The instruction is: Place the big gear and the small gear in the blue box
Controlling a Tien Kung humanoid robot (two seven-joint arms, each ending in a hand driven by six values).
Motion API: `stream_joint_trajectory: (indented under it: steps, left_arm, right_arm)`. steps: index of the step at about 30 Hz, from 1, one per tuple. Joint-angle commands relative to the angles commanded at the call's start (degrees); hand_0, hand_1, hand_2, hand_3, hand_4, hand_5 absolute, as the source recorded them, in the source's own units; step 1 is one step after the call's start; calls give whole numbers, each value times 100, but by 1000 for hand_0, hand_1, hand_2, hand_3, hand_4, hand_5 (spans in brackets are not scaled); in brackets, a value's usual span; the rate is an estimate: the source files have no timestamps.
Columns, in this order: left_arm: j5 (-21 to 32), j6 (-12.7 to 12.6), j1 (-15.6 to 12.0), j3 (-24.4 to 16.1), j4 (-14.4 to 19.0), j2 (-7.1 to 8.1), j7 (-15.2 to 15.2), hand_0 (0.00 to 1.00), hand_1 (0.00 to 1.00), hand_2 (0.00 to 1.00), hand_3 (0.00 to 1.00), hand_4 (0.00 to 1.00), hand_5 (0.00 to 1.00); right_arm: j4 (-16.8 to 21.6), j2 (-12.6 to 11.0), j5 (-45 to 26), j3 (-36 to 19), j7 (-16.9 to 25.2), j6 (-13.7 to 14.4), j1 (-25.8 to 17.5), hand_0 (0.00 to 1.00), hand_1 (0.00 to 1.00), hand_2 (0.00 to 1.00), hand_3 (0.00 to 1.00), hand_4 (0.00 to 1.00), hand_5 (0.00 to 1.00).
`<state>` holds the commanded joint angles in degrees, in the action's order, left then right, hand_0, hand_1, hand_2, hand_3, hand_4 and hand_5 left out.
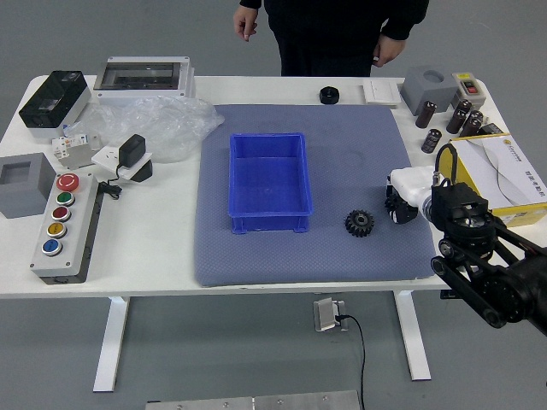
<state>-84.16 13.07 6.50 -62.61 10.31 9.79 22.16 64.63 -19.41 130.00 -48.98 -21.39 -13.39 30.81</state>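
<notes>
1. Below the near edge of the white bench (154,265), a pale socket box (326,314) sits with a black cable running from it.
2. Near left on the bench lies a grey button panel (72,235) with a row of coloured buttons.
3. A black gear (359,223) lies flat on the grey mat (282,260), just beside the blue box, off its near right corner.
4. The robot's right arm (474,231) reaches in from the right; its right hand (412,187) is over the mat's right side, near the gear. Whether this hand is wide, narrow or holding something cannot be told; the dark shapes at its tip run together.
5. The blue box (269,179) stands open on the mat, left of the gear.
6. A yellow-edged box (504,171) lies at the right, with dark cylinders (426,114) beyond it.
7. Clear plastic wrap (171,128) lies at the far left; a black roll (329,95) sits by the mat's far edge.
8. Beyond the bench stands a person (333,34) in dark clothes, both hands hanging down.
</notes>
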Motion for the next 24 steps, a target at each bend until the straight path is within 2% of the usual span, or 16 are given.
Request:
stream_joint_trajectory:
  steps: [14,24]
  left_arm:
    - [26,-9,-1,10,0,5,0,838,807,805,799,694,364]
    - [44,-16,-2,8,0,17,3,838,807,805,800,694,365]
  right_arm:
    - [99,-43,0,-138,-25,54,101,475,407,440,492,541,175]
    - [595,-82,0,-203,-77,-47,375,482,403,435,491,560,165]
